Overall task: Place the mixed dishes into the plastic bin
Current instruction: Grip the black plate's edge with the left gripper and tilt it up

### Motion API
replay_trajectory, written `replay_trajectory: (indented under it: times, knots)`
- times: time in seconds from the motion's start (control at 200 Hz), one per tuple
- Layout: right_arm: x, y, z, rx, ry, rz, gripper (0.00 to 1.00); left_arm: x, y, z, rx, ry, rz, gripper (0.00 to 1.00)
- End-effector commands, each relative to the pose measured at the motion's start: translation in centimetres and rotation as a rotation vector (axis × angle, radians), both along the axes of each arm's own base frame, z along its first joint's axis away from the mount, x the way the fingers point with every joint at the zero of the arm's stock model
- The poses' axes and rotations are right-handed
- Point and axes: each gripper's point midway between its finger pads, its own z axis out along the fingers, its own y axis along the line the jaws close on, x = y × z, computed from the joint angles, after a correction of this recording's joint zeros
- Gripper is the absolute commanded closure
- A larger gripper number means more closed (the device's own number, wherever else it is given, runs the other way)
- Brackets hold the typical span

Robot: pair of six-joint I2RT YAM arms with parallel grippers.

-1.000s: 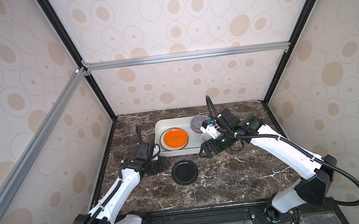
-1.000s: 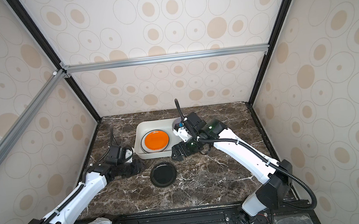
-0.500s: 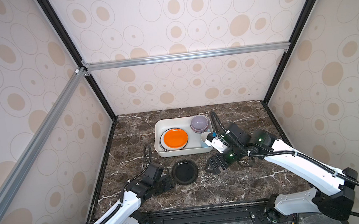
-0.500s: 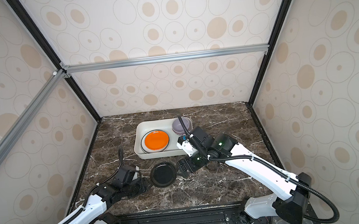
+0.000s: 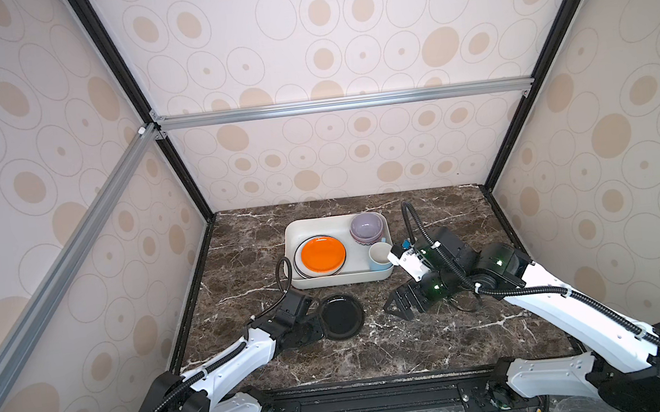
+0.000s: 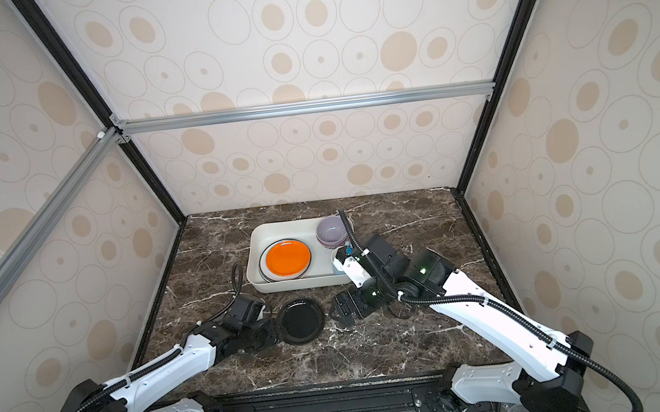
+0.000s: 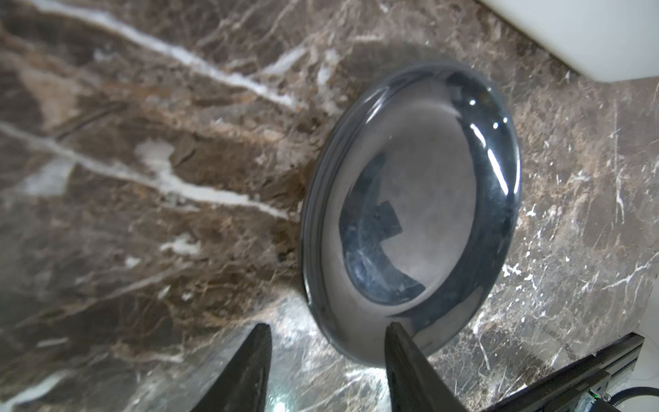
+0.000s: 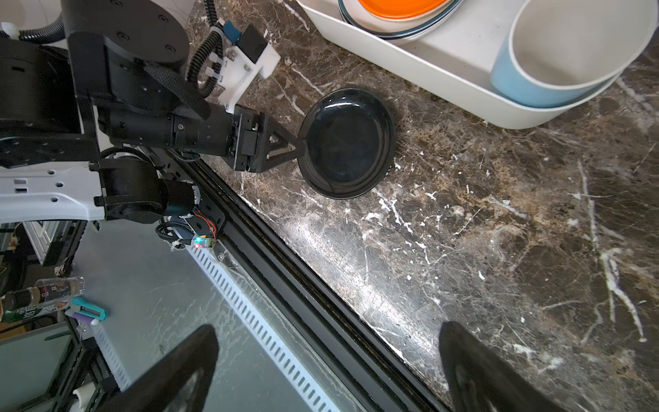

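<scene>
left gripper (image 7: pixel 327 326) moved from beside plastic bin (image 5: pixel 340 280) to black plate (image 5: pixel 342 316) | jaws apart astride its rim, unclamped | plate on table (image 5: pixel 377 352) in front of bin | right gripper (image 5: pixel 398 305) pulled back, jaws wide, empty

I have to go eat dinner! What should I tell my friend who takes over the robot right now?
Left gripper: open, jaws either side of the black plate rim, not clamped yet.
Right gripper: open, empty, above the table to the right of that plate.
Done: the bin holds a plate stack topped by the orange plate, the lilac bowl and the blue mug.
Left to do: the black plate lies flat on the table in front of the bin; grip it and put it in.
</scene>
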Motion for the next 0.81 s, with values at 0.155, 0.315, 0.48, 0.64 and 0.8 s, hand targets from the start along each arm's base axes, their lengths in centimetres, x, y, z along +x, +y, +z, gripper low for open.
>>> replay_trajectory:
  times: [0.155, 0.315, 0.48, 0.64, 0.8]
  knots:
    - [0.8, 0.1, -0.1, -0.028, -0.011, 0.001, 0.00, 2.0, -1.1, 0.0, 0.025, -0.035, -0.038, 0.49]
    - [1.5, 0.2, -0.1, -0.001, 0.019, -0.015, 0.00, 2.1, -1.3, -1.3, 0.036, -0.009, -0.056, 0.53]
    - [2.4, -0.2, 0.0, 0.004, 0.036, -0.037, 0.00, 2.3, -1.3, -2.2, 0.029, 0.011, -0.058, 0.79]
    - [3.6, -0.2, 0.3, 0.002, 0.040, -0.043, 0.00, 2.6, -1.4, -2.3, 0.031, 0.031, -0.080, 1.00]
    - [5.0, 0.7, 0.6, 0.003, 0.041, -0.027, 0.00, 4.0, -1.9, 0.8, 0.046, -0.009, -0.123, 1.00]
